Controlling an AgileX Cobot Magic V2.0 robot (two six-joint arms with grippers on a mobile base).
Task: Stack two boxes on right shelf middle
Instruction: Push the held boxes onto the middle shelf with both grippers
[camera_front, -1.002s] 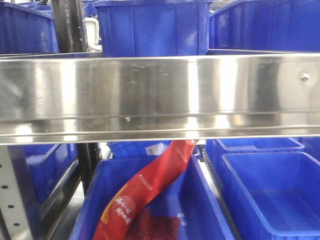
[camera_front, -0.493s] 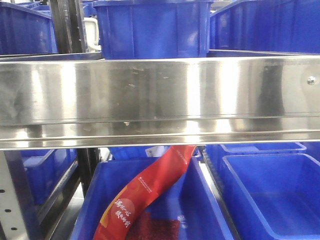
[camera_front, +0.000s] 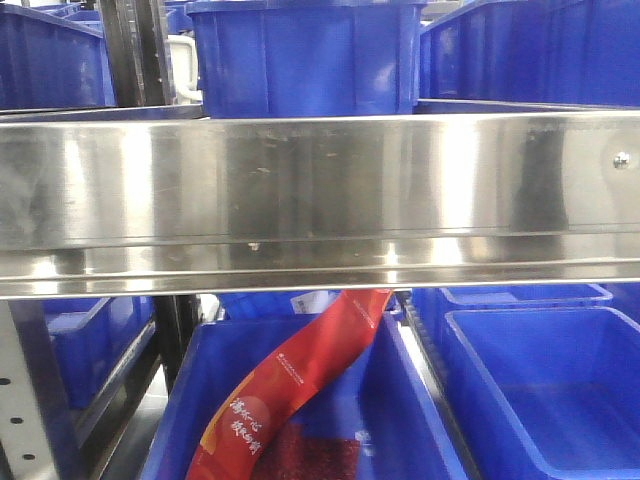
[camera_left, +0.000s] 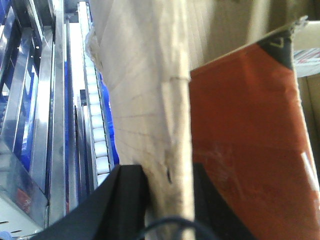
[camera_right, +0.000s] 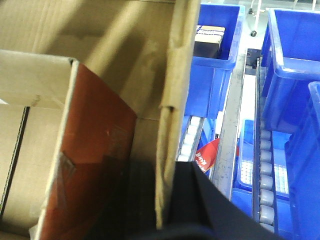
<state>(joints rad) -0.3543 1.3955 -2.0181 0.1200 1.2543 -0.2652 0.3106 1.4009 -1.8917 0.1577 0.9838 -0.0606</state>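
Observation:
Both wrist views show one open brown cardboard box (camera_right: 100, 40). My left gripper (camera_left: 167, 175) is shut on its wrinkled side wall (camera_left: 145, 75), one black finger on each face. At the opposite side my right gripper (camera_right: 165, 172) is shut on another upright wall (camera_right: 175, 100). A red-brown panel (camera_left: 245, 130) lies inside the box, also visible as the red-brown panel (camera_right: 90, 160) in the right wrist view. The shelf's shiny steel front rail (camera_front: 320, 190) spans the front view. The box and both grippers are out of that view. I see no second box.
Blue plastic bins (camera_front: 300, 60) stand above the rail, and more blue bins (camera_front: 540, 390) sit below it. A red packet (camera_front: 290, 380) leans in the lower middle bin. A grey perforated upright (camera_front: 20, 400) stands at the left. Roller tracks (camera_right: 267, 170) run between the bins.
In the front view the rail and its screw slid slightly right and down between one second and half a second ago. Since then the view has held still.

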